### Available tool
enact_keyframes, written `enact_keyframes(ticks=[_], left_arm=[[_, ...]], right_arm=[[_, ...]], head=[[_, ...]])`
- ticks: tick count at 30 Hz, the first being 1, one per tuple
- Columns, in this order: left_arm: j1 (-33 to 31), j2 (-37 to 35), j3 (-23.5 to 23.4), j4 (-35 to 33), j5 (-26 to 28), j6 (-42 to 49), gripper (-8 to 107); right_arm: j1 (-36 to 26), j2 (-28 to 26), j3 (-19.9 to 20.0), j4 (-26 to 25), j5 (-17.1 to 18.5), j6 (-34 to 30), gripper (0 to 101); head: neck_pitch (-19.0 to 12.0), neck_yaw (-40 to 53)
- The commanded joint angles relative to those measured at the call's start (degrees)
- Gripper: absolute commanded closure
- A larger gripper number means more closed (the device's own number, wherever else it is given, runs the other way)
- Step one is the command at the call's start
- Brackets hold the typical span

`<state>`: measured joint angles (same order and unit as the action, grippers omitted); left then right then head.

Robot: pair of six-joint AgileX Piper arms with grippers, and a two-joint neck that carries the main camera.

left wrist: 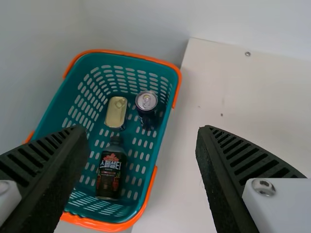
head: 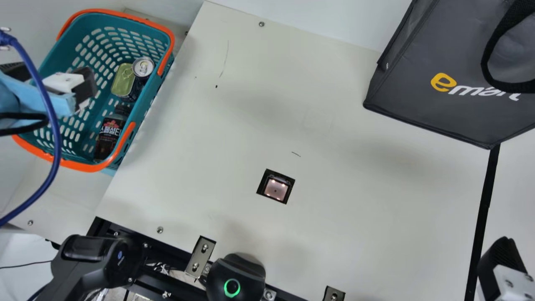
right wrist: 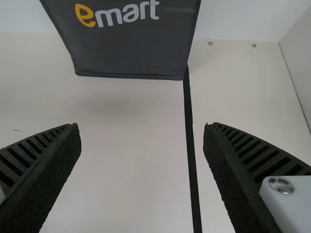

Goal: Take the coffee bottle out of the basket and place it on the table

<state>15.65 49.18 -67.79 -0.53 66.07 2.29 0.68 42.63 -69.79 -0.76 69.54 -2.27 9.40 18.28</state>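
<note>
Left gripper: above basket (blue cable hides some), fingers apart.
Right gripper: far from basket, cropped, fingers apart.
Coffee bottle: inside basket.
Table: edge beside basket.

Bench: cream top, faint scratches, soft diffuse shadows. Black strip runs across it; small dark-rimmed square inset holds bright spots. Screw heads near far edge. Plain white back wall meets pale side wall at a corner.
</note>
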Motion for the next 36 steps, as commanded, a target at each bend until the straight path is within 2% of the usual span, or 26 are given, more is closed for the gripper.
enact_keyframes(ticks=[1, 21, 36], left_arm=[[2.0, 0.5, 0.0, -0.2, -0.4, 0.4, 9], [16.3, 7.3, 0.3, -4.2, -4.7, 9.3, 9], [20.8, 13.5, 3.8, -6.1, -8.9, 14.6, 9]], right_arm=[[0.0, 0.0, 0.0, 0.0, 0.0, 0.0, 10], [0.0, 0.0, 0.0, 0.0, 0.1, 0.0, 10], [0.0, 0.0, 0.0, 0.0, 0.1, 0.0, 10]], head=[[-1.5, 0.1], [-1.5, 0.1], [-1.5, 0.1]])
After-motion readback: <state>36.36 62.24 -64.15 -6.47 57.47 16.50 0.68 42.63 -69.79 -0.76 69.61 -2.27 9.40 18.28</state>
